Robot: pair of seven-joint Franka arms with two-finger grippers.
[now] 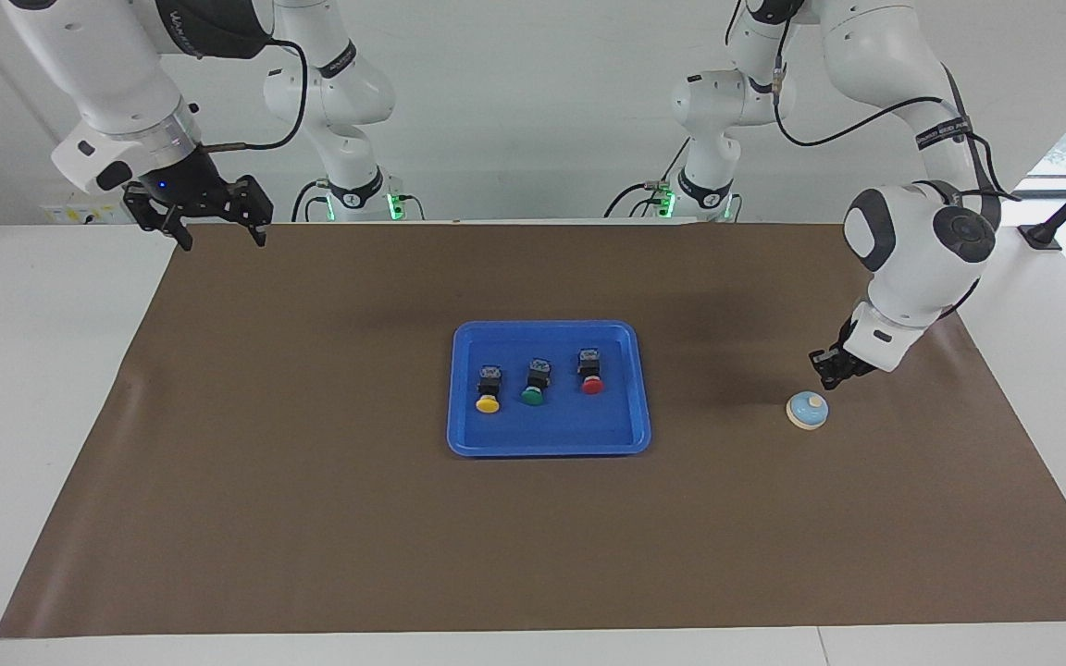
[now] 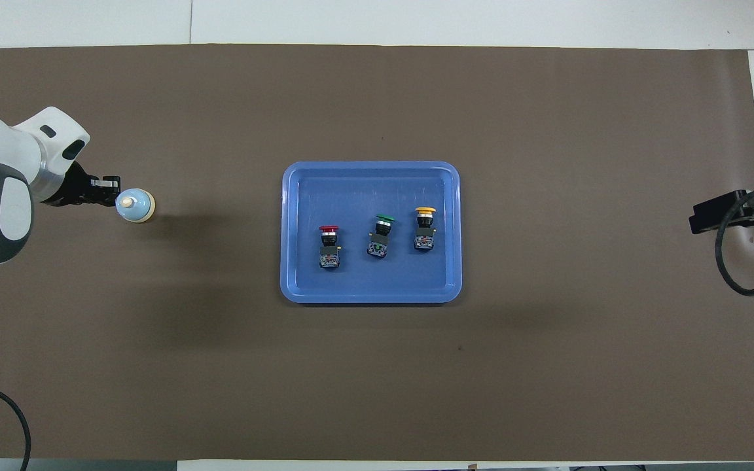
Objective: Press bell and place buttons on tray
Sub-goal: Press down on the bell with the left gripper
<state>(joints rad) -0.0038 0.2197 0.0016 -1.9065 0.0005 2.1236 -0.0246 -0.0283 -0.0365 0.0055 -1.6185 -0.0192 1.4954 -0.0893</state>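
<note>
The blue tray [image 1: 637, 407] [image 2: 295, 196] lies mid-table with three buttons lying in a row in it: yellow [image 1: 488, 403] [image 2: 425, 211], green [image 1: 532, 395] [image 2: 385, 218] and red [image 1: 592, 385] [image 2: 328, 229]. The light blue bell [image 1: 808, 410] [image 2: 135, 205] stands on the mat toward the left arm's end. My left gripper [image 1: 825, 372] [image 2: 112, 190] is shut, empty, and hangs a little above the bell. My right gripper [image 1: 214, 220] waits high over the mat at the right arm's end, open and empty.
A brown mat [image 1: 311, 518] [image 2: 547, 366] covers the table, white table showing around it. A black cable [image 2: 740, 261] hangs from the right arm at that end of the mat.
</note>
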